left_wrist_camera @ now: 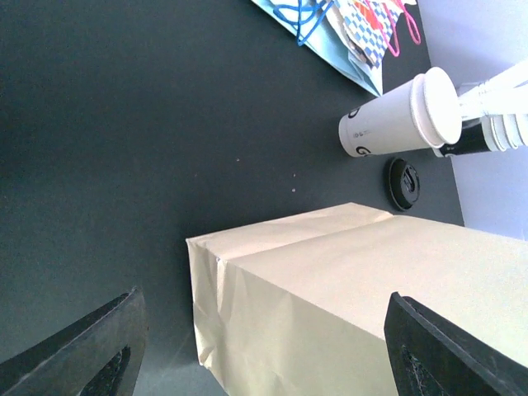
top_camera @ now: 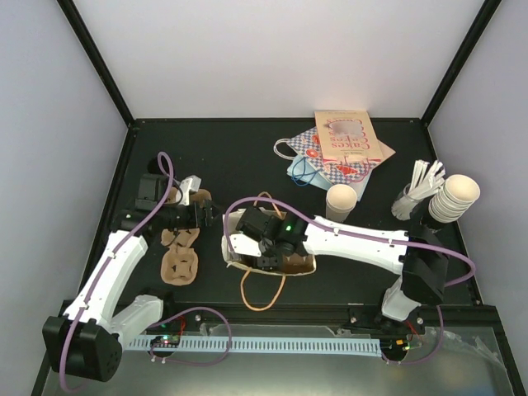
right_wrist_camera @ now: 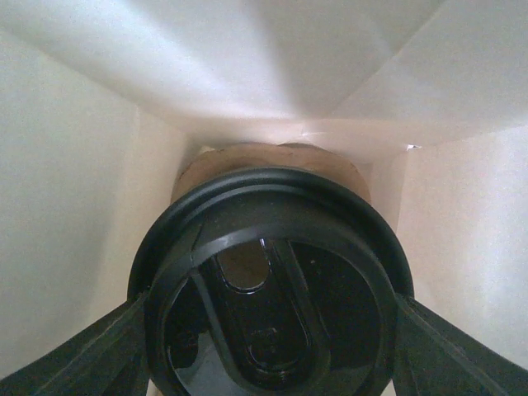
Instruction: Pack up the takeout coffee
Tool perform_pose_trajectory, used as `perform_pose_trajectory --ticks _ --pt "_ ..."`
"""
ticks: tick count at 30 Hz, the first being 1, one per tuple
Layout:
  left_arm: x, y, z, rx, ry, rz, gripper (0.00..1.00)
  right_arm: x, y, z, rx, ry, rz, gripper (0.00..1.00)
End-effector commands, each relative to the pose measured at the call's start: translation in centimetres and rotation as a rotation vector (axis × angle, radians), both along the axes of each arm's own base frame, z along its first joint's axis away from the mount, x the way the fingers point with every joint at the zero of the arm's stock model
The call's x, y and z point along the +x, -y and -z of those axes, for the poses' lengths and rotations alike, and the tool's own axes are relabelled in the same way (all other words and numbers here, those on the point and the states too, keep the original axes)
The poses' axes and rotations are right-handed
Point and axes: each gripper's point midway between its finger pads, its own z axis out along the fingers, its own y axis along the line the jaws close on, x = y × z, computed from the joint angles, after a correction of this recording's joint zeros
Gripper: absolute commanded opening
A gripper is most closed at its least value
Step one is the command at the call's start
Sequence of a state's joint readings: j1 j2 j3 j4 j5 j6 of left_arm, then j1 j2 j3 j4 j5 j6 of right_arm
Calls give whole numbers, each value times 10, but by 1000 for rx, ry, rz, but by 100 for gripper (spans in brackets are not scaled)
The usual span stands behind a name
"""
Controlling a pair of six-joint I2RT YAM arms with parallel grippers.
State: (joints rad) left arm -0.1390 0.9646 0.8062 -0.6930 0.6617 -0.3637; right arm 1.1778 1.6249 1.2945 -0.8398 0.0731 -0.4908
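At the counter's (top_camera: 247, 157) near edge, a pale toothed strip (top_camera: 272, 342) runs between the two arm bases. Just beyond it stands the tan paper bag (top_camera: 293, 264), upright with one cord handle looped toward the front and the other toward the back. The right arm reaches across from the right, and the right gripper (right_wrist_camera: 271, 305) is inside the bag's mouth. It is clamped on the takeout coffee (right_wrist_camera: 268, 272), a finger pressed to each side of the round, ribbed black plastic lid. Smooth creased paper walls close in on every side, leaving little slack around the cup.

To the left, brown moulded-cardboard cup carriers (top_camera: 180, 262) lie just beside the bag. The left gripper (left_wrist_camera: 264, 297) hovers above them, jaws wide apart and holding nothing, facing the bag's folded bottom corner.

Behind the bag a broad patch of matte black counter lies bare, reaching back to the dark frame rail at the rear wall — the widest free space on the surface.

The far right is crowded. A lidless cream paper cup (top_camera: 341, 200) stands there with a loose black lid (left_wrist_camera: 404, 183) flat just beside it. Farther right, near the side rail, are a bundle of white sticks (top_camera: 422, 183) and a nested stack of cream cups (top_camera: 455, 196). Flat patterned gift bags (top_camera: 334, 153) — checked, blue and pink — overlap near the back edge.
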Motion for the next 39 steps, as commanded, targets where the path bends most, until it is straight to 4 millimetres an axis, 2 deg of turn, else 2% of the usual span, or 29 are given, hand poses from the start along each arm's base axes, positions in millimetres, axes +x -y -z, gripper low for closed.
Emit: perform_pose_trajectory --ticks 1,8,15,27,39 --pt "-9 3 -2 -38 -25 2 81 -8 43 44 -258 -35 43 53" --pt "-15 10 5 -80 -55 12 80 -20 36 36 -221 -103 21 53" --pt "-19 21 9 -105 -82 39 80 -25 39 52 -274 -155 25 53" --pt "-22 30 13 -112 -104 60 80 -22 35 55 -220 -277 75 54" --pt "-22 31 15 -109 -112 62 79 10 44 53 -246 -82 139 54"
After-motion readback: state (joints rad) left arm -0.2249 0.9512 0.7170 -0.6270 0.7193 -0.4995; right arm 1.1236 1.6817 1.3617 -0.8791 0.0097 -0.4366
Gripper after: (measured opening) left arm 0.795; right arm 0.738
